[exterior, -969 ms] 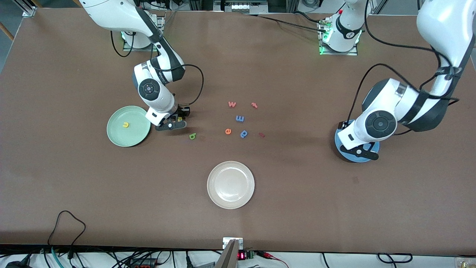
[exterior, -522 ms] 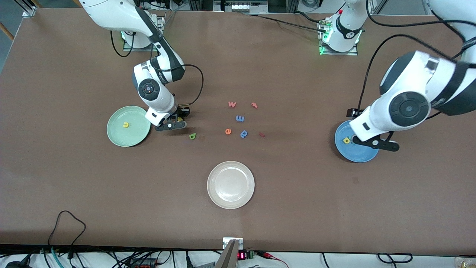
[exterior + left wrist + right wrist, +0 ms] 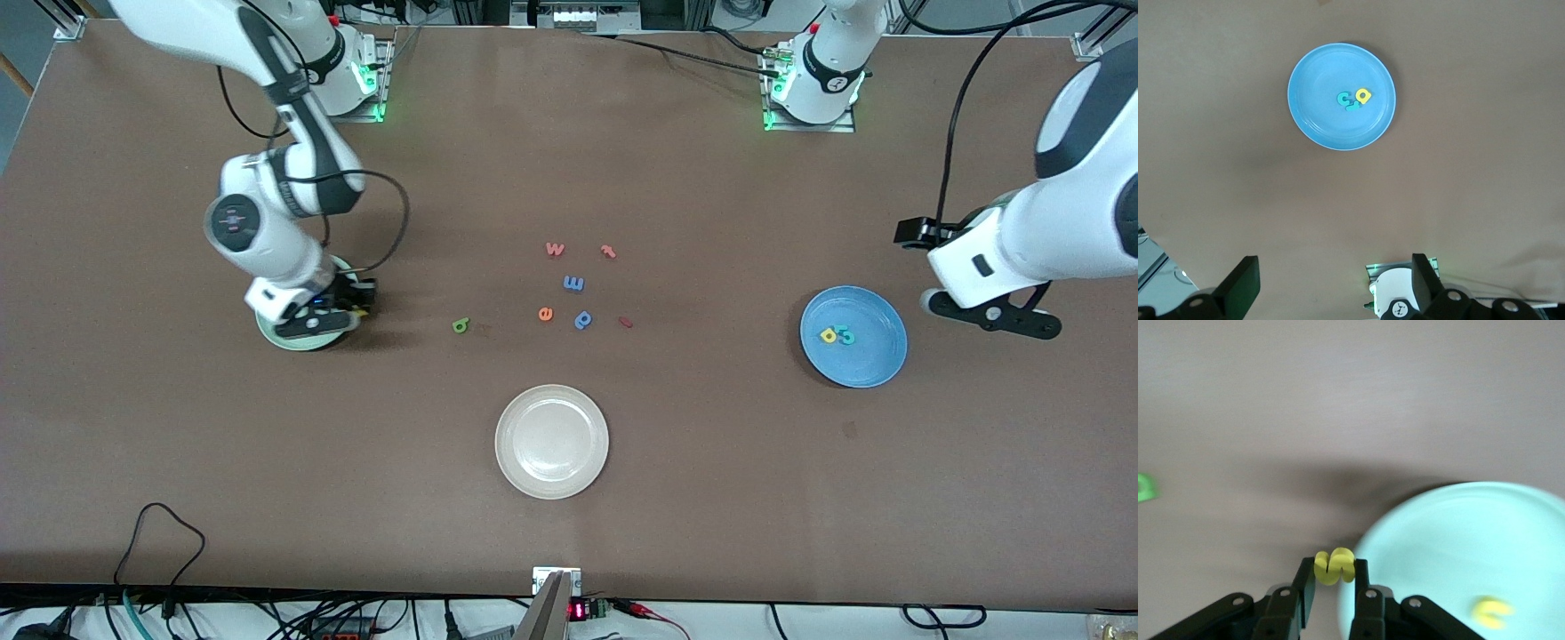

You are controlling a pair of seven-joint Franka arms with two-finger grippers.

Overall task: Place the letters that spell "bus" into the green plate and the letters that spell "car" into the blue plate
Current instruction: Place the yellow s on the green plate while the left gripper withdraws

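The right gripper's (image 3: 1333,581) fingers (image 3: 1305,583) pinch the yellow "s" (image 3: 1335,566) over the green plate's (image 3: 1451,540) rim; the yellow "u" (image 3: 1491,613) lies inside. The left gripper (image 3: 1331,283), fingers spread and empty, hangs beside the blue plate (image 3: 876,356), which holds the yellow "a" (image 3: 829,335) and teal letters (image 3: 845,336). The green "b" (image 3: 460,325) lies on the table near spare letters (image 3: 573,284) and the cream plate (image 3: 551,441).

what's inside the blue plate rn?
In the blue plate: yellow "a" and teal "c", touching. The left wrist view hints at another teal piece under the "c"; can't confirm.
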